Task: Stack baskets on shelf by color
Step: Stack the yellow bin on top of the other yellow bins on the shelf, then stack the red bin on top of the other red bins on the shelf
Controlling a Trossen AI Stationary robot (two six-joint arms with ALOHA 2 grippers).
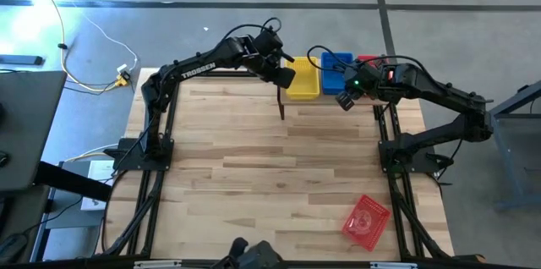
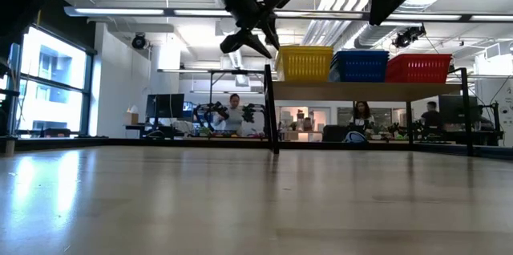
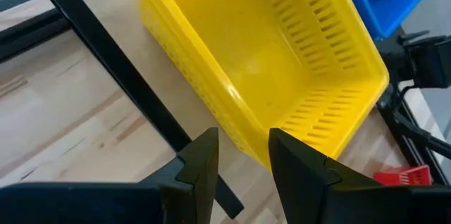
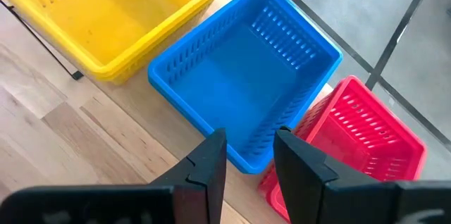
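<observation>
The shelf (image 2: 361, 91), a light plank on black legs, stands at the table's far edge. On it, side by side, rest a yellow basket (image 1: 304, 81), a blue basket (image 1: 336, 73) and a red basket (image 1: 369, 60). In the right wrist view the yellow basket (image 4: 106, 13) shows a second rim under its top one. My left gripper (image 3: 243, 160) hangs open just above and beside the yellow basket's left end (image 3: 268, 62) and touches nothing. My right gripper (image 4: 250, 157) hangs open above the near rim of the blue basket (image 4: 239, 83), clear of it.
Another red basket (image 1: 366, 221) lies askew on the tabletop near the front right corner. The shelf's black leg (image 1: 281, 104) stands just under my left gripper. People sit at desks in the room beyond the table (image 2: 234, 111).
</observation>
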